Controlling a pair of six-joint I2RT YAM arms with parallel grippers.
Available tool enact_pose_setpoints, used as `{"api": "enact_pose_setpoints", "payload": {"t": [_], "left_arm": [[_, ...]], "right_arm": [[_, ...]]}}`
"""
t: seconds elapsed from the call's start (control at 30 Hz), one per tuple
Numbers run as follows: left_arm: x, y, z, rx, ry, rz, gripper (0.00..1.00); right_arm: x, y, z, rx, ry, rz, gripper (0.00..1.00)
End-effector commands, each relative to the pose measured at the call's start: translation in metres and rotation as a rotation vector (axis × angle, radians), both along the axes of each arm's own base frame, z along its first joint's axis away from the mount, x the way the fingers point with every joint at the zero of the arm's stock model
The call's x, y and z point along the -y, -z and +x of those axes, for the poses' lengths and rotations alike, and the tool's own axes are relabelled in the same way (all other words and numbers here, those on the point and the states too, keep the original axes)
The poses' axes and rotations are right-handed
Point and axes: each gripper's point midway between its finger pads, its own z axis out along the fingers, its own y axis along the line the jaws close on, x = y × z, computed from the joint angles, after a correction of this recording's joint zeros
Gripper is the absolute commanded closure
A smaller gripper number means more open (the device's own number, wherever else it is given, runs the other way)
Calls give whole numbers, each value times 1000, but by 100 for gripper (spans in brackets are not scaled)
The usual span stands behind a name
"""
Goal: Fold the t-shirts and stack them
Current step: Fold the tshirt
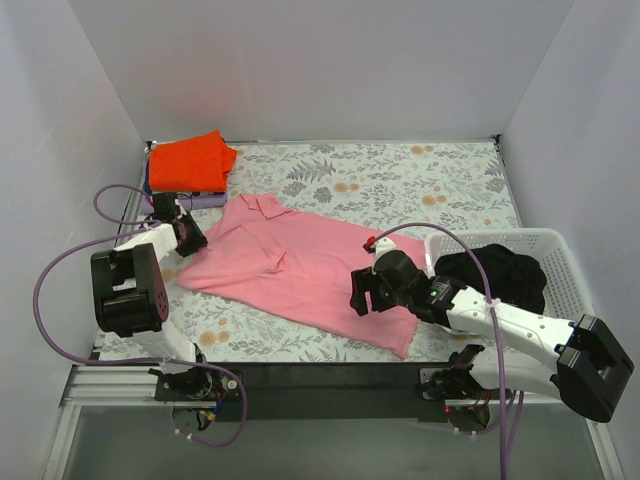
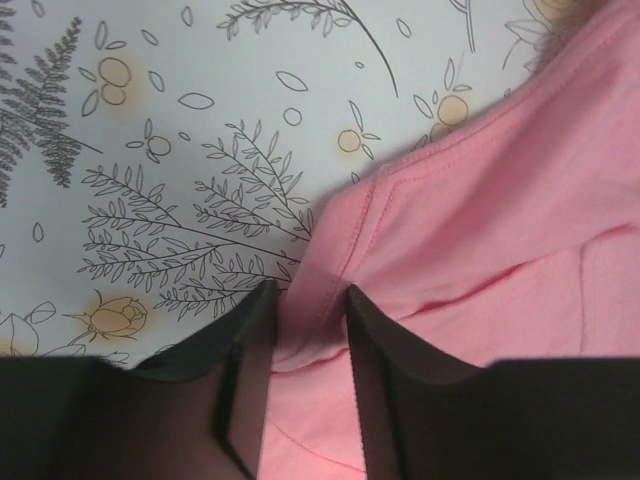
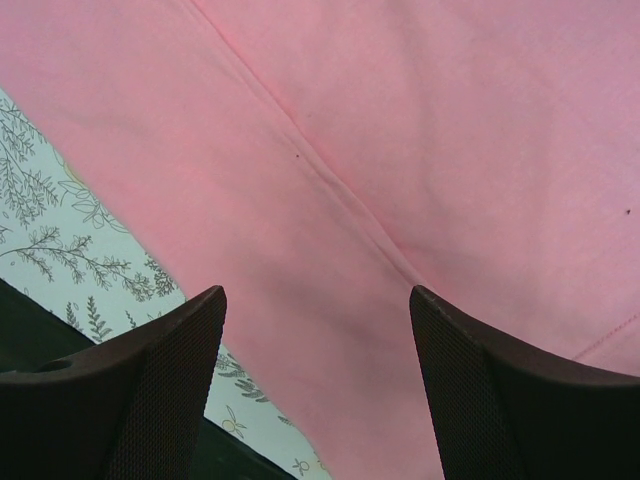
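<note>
On the floral-print desk [image 1: 420, 185], centre: light pink soft cloth t-shirt [image 1: 290, 265] lies spread out. Left hand [image 2: 307, 292] pinching its sleeve hem. Right hand [image 3: 318, 300] spread wide over the shirt's lower part. Folded bright orange-red t-shirt [image 1: 190, 160] at far-left corner.

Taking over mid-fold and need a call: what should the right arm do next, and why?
Probably lower the right gripper and pinch the pink shirt. Its jaws are wide open just over flat cloth near the shirt's edge, while the left gripper has the sleeve hem between its fingers, so both sides could then lift together.
</note>
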Motion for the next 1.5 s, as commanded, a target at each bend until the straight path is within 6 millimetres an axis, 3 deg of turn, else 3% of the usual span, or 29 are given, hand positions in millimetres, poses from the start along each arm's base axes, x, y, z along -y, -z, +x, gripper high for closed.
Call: {"api": "enact_pose_setpoints", "payload": {"t": [0.0,0.03,0.13,0.4,0.63,0.7,0.73,0.83,0.97,1.03,1.1,1.17,1.23,1.3,1.37,1.47], "left_arm": [[-15,-8,7,8,-32,63,73],[-15,-9,7,11,-32,66,83],[-15,-16,15,36,-23,59,100],[-15,-29,47,91,13,53,100],[-16,-17,53,59,13,51,100],[-17,-20,54,64,10,56,93],[-17,-21,54,67,10,56,79],[-22,-37,54,96,-13,87,59],[-23,-75,52,166,-49,143,36],[-20,-98,49,209,-73,202,30],[-11,-113,48,241,-70,235,27],[13,-128,49,284,-44,223,25],[48,-128,49,302,-3,149,25],[72,-121,48,299,38,81,25],[98,-100,43,262,73,14,25],[122,-73,35,218,89,-51,25]], "right_arm": [[2,-6,0,6,20,21,20],[3,-7,0,7,21,20,19],[5,-5,-1,4,25,11,19],[14,14,-8,-36,36,-28,20],[20,31,-14,-76,43,-66,20],[20,31,-14,-76,41,-66,20],[20,30,-14,-74,40,-64,20],[18,26,-13,-63,26,-62,20],[11,16,-10,-40,10,-60,20],[8,10,-8,-29,0,-64,20],[7,7,-7,-21,0,-68,20],[4,5,-4,-16,-4,-71,20],[4,9,-1,-16,1,-90,19],[2,9,5,-4,7,-111,19],[-1,6,13,20,17,-115,19],[-3,8,21,41,33,-135,19]]}}
